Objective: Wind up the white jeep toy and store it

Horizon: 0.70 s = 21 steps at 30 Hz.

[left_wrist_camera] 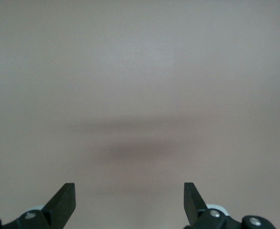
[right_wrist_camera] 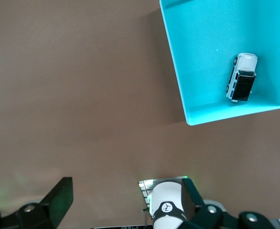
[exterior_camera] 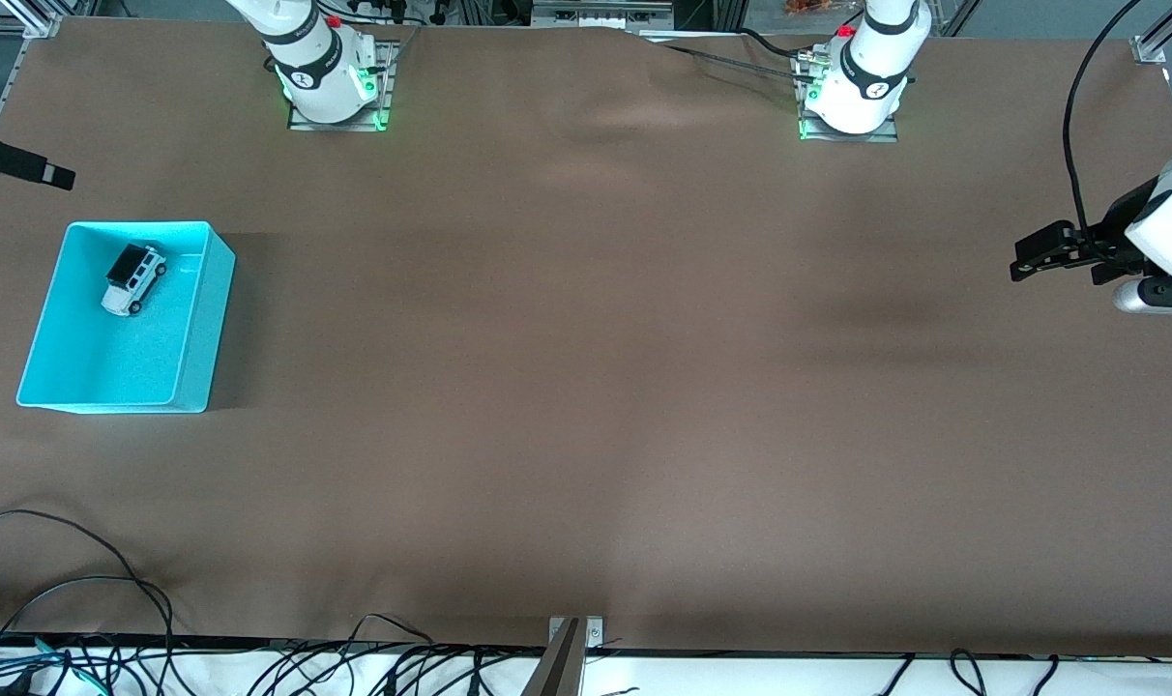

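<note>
The white jeep toy (exterior_camera: 133, 278) sits inside the turquoise bin (exterior_camera: 199, 319), toward the end farther from the camera. It looks light, hard and smooth, so pinch its flat sides. The left gripper (exterior_camera: 1031, 259) and right gripper (right_wrist_camera: 125, 202) hang well away from the bin, jaws wide and empty

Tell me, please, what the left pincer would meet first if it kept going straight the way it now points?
Probably only the bare brown table surface. The open left pincer shows nothing else ahead in its wrist view, only a faint shadow. The small white jeep toy sits in the turquoise plastic bin at the right arm's end, well off its line.
</note>
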Available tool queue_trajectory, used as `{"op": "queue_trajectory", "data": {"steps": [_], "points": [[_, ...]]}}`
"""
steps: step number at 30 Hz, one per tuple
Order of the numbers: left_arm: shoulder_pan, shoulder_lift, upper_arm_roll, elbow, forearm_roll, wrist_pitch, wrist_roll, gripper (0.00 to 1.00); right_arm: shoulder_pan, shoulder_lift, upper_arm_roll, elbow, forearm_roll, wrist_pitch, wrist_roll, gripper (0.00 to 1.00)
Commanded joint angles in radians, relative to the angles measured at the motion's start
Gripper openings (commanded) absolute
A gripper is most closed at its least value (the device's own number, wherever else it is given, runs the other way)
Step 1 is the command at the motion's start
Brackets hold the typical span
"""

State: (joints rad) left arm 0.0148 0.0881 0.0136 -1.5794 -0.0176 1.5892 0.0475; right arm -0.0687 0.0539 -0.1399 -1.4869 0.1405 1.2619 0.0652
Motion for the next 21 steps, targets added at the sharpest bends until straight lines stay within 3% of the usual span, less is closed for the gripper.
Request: {"op": "queue_trajectory", "data": {"steps": [1,11,21], "points": [[-0.001,-0.005,0.008,-0.004,-0.028,-0.003,0.015,1.0,-0.066,-0.022,0.092,-0.001,-0.027,0.016,0.001,1.0],[-0.001,-0.005,0.006,-0.004,-0.028,-0.003,0.014,1.0,-0.072,-0.095,0.144,-0.111,-0.033,0.122,0.001,1.0],[-0.001,-0.005,0.008,-0.004,-0.028,-0.003,0.014,1.0,-0.074,-0.101,0.23,-0.133,-0.056,0.157,0.008,1.0]]}}
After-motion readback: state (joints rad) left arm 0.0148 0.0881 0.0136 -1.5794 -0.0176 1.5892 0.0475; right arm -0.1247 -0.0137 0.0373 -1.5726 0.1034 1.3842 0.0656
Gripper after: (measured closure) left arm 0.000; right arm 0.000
